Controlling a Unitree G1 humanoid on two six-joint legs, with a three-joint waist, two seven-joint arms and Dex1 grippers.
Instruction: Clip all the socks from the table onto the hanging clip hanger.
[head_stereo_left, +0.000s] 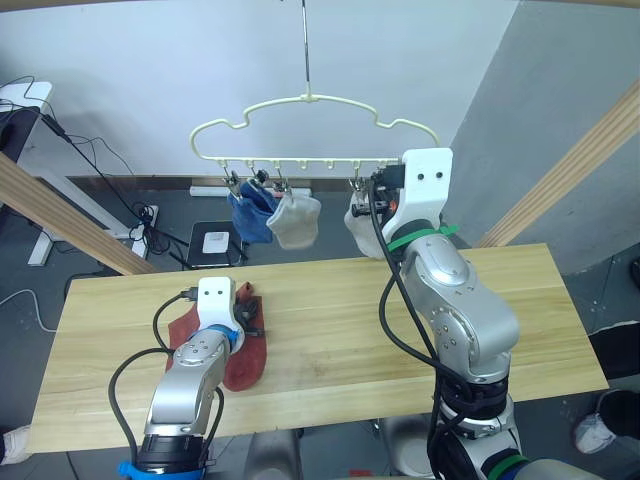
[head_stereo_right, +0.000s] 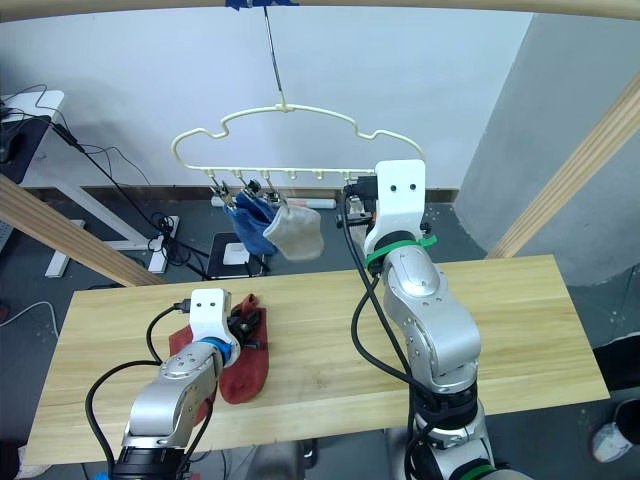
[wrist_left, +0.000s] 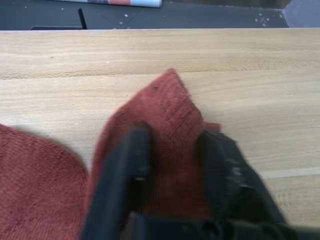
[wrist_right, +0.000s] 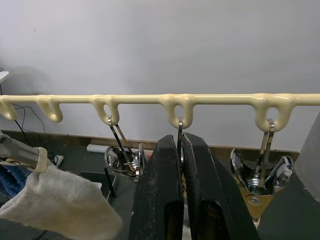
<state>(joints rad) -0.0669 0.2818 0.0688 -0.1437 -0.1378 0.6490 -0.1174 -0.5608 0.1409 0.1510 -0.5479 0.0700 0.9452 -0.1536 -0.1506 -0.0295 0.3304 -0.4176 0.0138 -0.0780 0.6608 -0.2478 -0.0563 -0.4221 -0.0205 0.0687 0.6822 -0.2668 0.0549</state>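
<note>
On the wooden worktop (head_stereo_left: 400, 300) below the cream clip hanger (head_stereo_left: 310, 130), the left gripper (wrist_left: 172, 165) jaws are closing around a rust-red sock (wrist_left: 165, 115), while the right gripper (wrist_right: 181, 165) squeezes a hanger clip (presumably opening it); next, lift the sock hangerward.

Two rust-red socks (head_stereo_left: 243, 362) lie bunched together, touching, near the left end of the light wooden table (head_stereo_left: 330, 300); a fold of one is raised into a peak (wrist_left: 167, 107) off the boards. On the cream clip hanger (head_stereo_left: 315, 135) hanging above the table's far edge, a blue sock (head_stereo_left: 250, 213) and a light grey sock (head_stereo_left: 296, 221) hang side by side from adjacent clips, touching. Another light grey sock (head_stereo_left: 357, 226) hangs further right on the hanger, largely hidden.
</note>
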